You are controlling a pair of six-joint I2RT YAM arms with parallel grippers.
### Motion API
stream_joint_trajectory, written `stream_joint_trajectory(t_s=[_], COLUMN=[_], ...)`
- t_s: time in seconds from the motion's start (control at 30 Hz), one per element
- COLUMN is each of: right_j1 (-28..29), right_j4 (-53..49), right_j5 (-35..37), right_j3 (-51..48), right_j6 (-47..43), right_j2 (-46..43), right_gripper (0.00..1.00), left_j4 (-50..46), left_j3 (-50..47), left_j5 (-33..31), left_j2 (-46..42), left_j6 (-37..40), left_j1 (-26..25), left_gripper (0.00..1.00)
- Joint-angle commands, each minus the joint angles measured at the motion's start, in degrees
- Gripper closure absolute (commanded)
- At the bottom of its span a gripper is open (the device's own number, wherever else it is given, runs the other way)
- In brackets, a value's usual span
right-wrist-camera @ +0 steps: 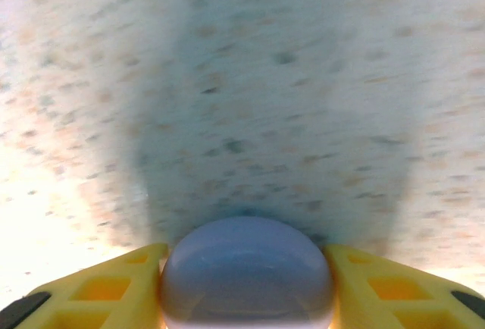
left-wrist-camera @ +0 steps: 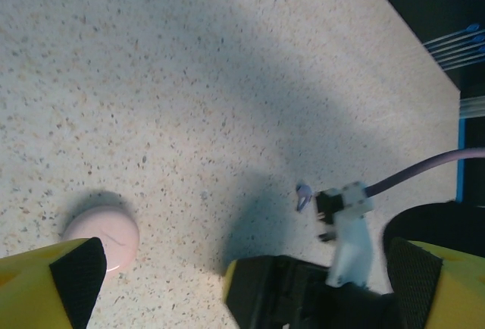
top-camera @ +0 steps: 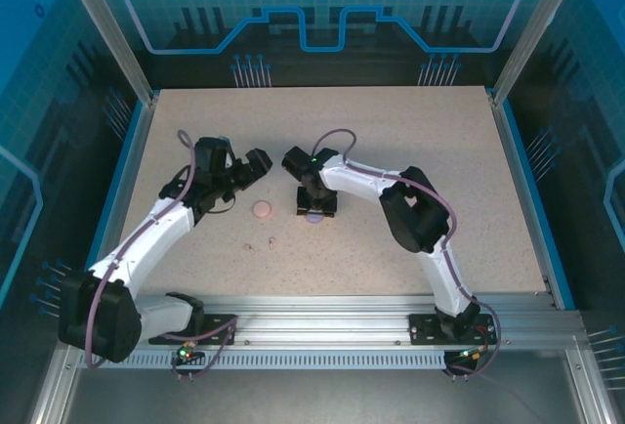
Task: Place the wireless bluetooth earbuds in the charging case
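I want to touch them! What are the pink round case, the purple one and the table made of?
The pink case is probably smooth plastic, matte with a soft sheen. The purple case is likely plastic too: its rounded top looks evenly smooth, though that view is blurry. The table has a hard speckled top, maybe laminate or stone-look; I can't tell which.

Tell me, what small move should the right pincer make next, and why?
Probably lift the purple case with the right pincer: its fingers sit close on both sides of it, and the view shows them gripping it.
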Motion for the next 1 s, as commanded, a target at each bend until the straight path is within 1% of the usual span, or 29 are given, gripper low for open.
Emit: stream_joint_trajectory(t_s=[0.0, 0.07, 0.2, 0.3, 0.4, 0.47, 0.73, 0.8, 0.87, 0.93, 0.97], right_j1=[-5.46, -7.73, -12.27, -15.0, -17.12, -18.22, -21.34, -21.44, -21.5, -21.42, -21.5], right_j4=[2.06, 3.47, 5.95, 7.35, 8.48, 8.69, 11.86, 11.94, 11.47, 11.92, 12.25], right_j5=[0.36, -0.88, -3.67, -5.47, -7.09, -7.75, -11.35, -11.04, -10.63, -10.64, -10.95], right_j3=[-4.97, -7.89, -12.36, -13.97, -14.44, -14.14, -16.08, -16.5, -16.6, -17.35, -17.6], right_j6=[-0.68, -0.34, 1.4, 3.82, 7.15, 9.52, 22.66, 24.84, 26.66, 28.32, 28.92], right_j2=[-6.44, -9.95, -16.05, -19.06, -20.93, -21.72, -24.23, -24.83, -25.17, -25.64, -25.77], right_gripper=[0.51, 0.51, 0.51, 0.51, 0.51, 0.51, 0.51, 0.51, 0.51, 0.51, 0.51], left_j4=[5.57, 11.07, 24.55, 31.74, 36.19, 40.98, 58.32, 60.25, 61.86, 63.76, 64.49], left_j3=[-2.66, -4.52, -8.54, -10.29, -10.39, -10.34, -7.18, -6.28, -5.58, -5.04, -4.79], left_j5=[-2.37, -1.48, 2.85, 4.47, 4.46, 4.87, 6.85, 6.75, 6.69, 7.02, 7.31], left_j2=[1.37, 2.18, 4.49, 6.49, 8.93, 10.99, 23.29, 25.44, 27.14, 29.07, 29.83], left_j6=[-1.64, -2.26, -3.75, -4.65, -5.09, -5.34, -6.97, -7.22, -7.22, -7.55, -7.78], left_j1=[-3.15, -4.85, -7.11, -8.36, -10.08, -11.39, -16.67, -17.7, -18.44, -19.01, -19.18], left_gripper=[0.01, 0.01, 0.01, 0.01, 0.01, 0.01, 0.02, 0.04, 0.11, 0.16, 0.2])
